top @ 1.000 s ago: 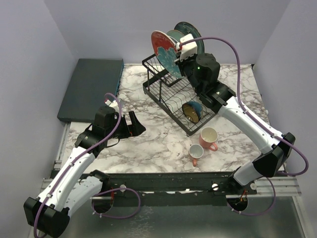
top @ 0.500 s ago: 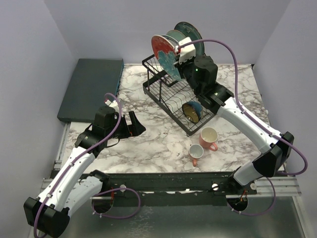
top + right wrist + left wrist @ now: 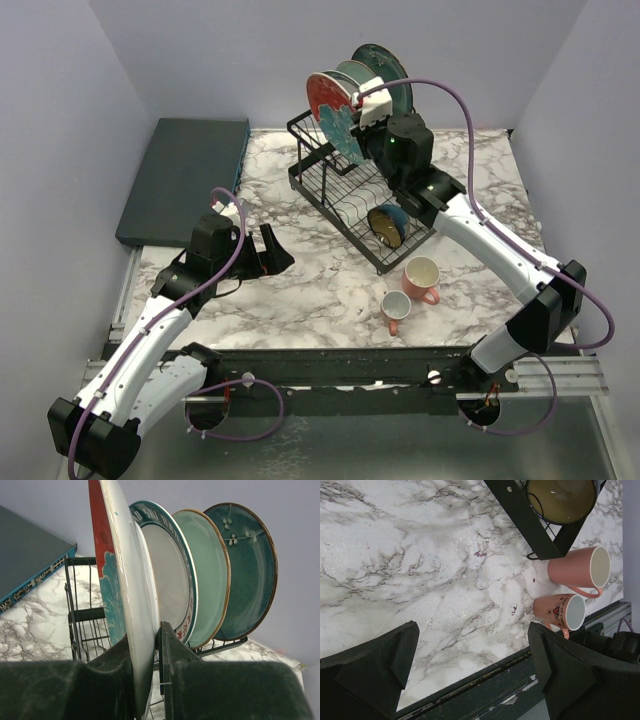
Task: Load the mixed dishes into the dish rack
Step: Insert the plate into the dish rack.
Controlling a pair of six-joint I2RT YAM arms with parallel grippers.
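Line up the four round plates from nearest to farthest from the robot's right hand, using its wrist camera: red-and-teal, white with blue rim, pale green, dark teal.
1. Red-and-teal round plate: pinched in the right hand, leftmost.
2. White round plate with blue rim: next behind it.
3. Pale green round plate: third, further right.
4. Dark teal round plate: last, far right.

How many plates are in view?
4: red-and-teal gripped in the right jaws at the rack, then blue-rimmed white, pale green, dark teal upright in it. Others may be hidden.
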